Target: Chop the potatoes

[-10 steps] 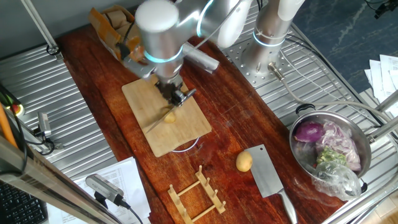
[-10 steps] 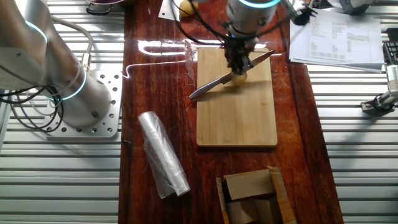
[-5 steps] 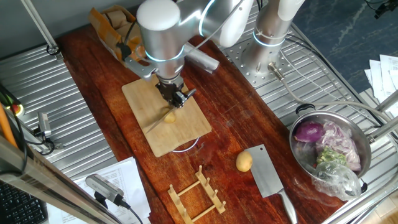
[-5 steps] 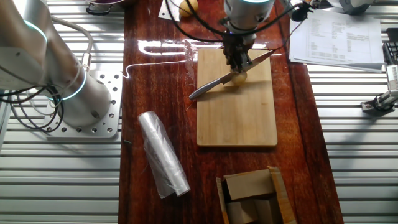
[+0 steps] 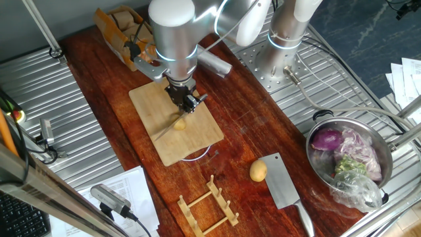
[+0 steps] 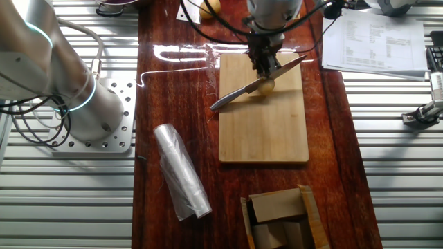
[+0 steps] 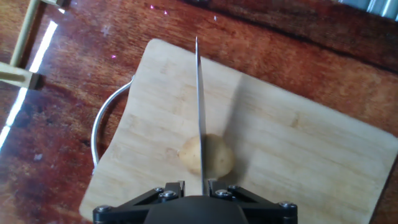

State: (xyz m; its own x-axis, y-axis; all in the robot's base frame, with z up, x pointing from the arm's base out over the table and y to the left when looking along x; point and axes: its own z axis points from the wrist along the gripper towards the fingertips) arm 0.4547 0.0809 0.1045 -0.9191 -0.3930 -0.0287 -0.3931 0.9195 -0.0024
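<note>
Gripper (image 7: 193, 185): closed on the knife (image 7: 200, 106) blade, fingers pinched tight either side of the blade's spine in the hand view.
Knife: edge down, laid across the middle of the potato (image 7: 208, 155); whether already biting in or only resting on the skin, cannot tell.
Potato on board: small, yellow-tan, apparently whole, sitting on the bamboo cutting board (image 7: 292, 149), towards the end nearest the gripper.
Step in hand: probably the first cut. Best pressed straight down with the blade kept vertical and centred, since a round potato could roll or squirt aside under a slanted push.
Second potato (image 5: 258, 171): off the board on the wooden table (image 5: 250, 125), just beside the cleaver (image 5: 284, 187), waiting.
Bowl (image 5: 388, 158): purple onion and scraps inside, no part of the job.
Writing: none readable on board, knife or cleaver; papers (image 6: 374, 38) at the edge too small to read.
</note>
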